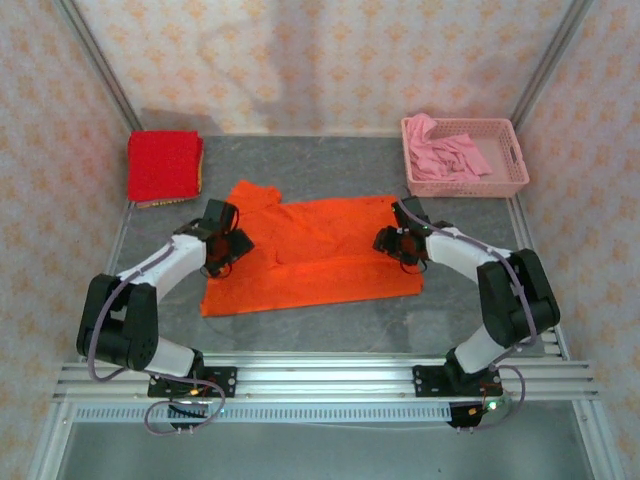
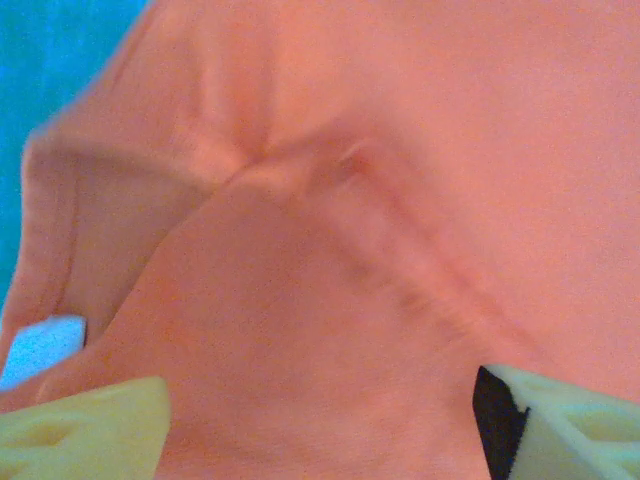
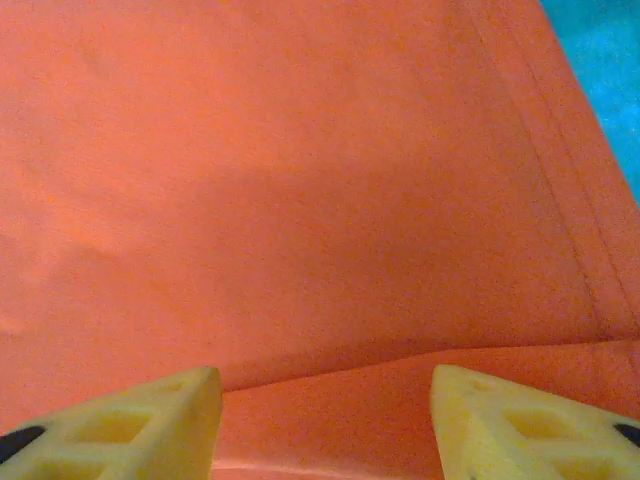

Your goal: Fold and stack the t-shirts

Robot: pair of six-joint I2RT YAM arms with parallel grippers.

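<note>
Just beneath both pairs of wide-parted jaws, the orange t-shirt [image 1: 310,255], ungripped.

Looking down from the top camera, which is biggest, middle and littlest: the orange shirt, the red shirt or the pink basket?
1. orange shirt: spread out, biggest by far.
2. basket: wider than the red one.
3. red shirt: folded up small.
The last two sit about equally far back, so that's fair.
</note>
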